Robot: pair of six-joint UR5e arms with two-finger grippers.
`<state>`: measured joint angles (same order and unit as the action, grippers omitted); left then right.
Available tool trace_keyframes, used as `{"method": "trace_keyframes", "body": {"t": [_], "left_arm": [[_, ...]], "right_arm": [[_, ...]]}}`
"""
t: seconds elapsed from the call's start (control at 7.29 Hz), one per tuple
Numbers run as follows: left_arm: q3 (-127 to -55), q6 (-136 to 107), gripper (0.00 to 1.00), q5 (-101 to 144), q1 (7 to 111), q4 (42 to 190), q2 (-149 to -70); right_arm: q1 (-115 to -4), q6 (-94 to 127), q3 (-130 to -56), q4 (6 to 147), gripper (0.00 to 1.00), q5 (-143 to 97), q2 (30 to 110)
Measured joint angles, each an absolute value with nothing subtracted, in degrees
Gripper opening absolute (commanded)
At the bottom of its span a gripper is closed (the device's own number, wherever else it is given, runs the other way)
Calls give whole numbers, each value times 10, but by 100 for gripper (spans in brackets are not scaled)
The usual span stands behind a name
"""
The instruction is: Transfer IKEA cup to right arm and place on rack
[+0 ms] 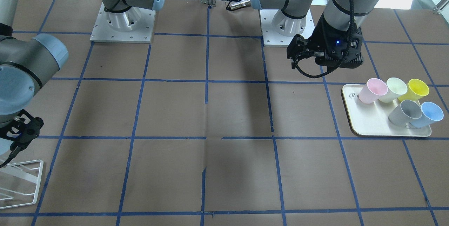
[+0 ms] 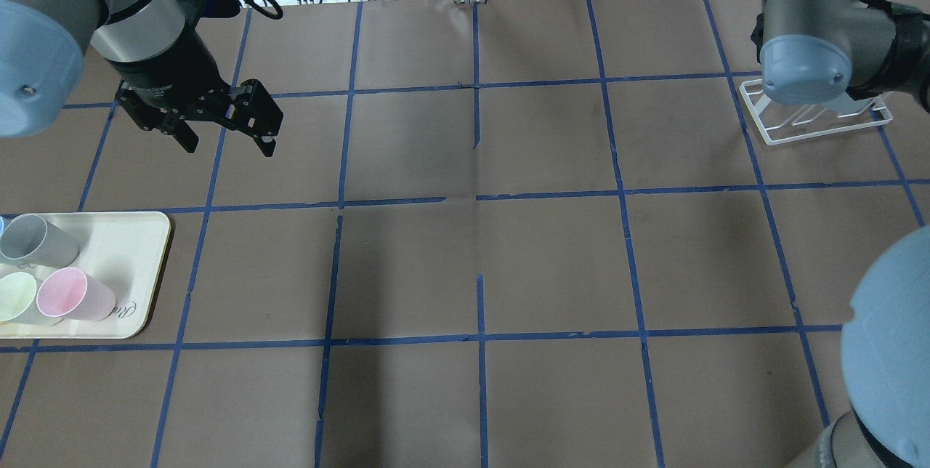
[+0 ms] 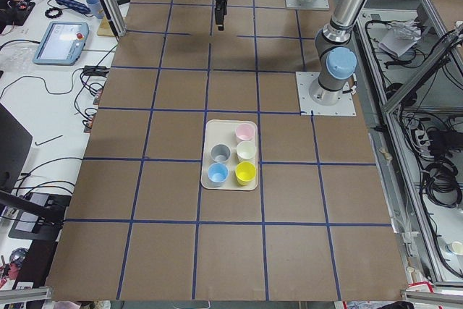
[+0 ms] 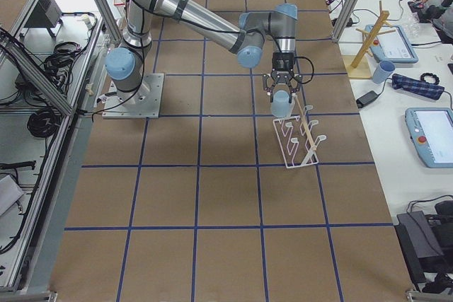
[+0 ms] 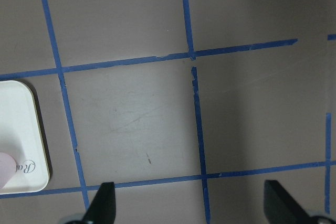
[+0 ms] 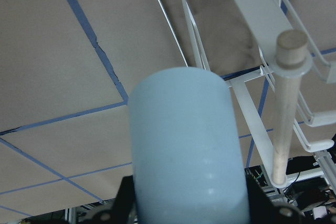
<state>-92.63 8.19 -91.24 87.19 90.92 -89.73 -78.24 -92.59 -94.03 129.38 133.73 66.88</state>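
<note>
Right wrist-mounted | right fingers (image 6: 125, 203) clamp IKEA cup (image 6: 184, 145) beside rack (image 6: 252, 3) peg (image 6: 286, 103) | left fingers (image 5: 105, 203) spread, near tray (image 5: 21, 129) edge

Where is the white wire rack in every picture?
Front-facing: rack, bottom-left corner.
Overhead: rack, upper right, under the right arm.
Exterior left: too small to tell.
Exterior right: middle, under the right claw holding the IKEA cup.
Left wrist: not in it.
Right wrist: right side, behind the IKEA cup.
Shared landmark: blue tape lines.
</note>
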Motion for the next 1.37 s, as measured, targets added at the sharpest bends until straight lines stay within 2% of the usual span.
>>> {"method": "trace_keyframes", "body": {"t": [0.55, 0.69, 0.96, 1.37], "left_arm": [[-924, 81, 100, -913, 872, 914, -893], [-924, 81, 100, -912, 872, 914, -893], [-924, 81, 100, -911, 871, 914, -893], [-924, 80, 100, -912, 871, 913, -893]], "right_arm": [[-782, -926, -945, 1316, 22, 1333, 656], [-782, -926, -946, 1318, 40, 1333, 655], [-781, -927, -949, 1321, 100, 1312, 654], [-777, -948, -947, 1320, 100, 1283, 653]]}}
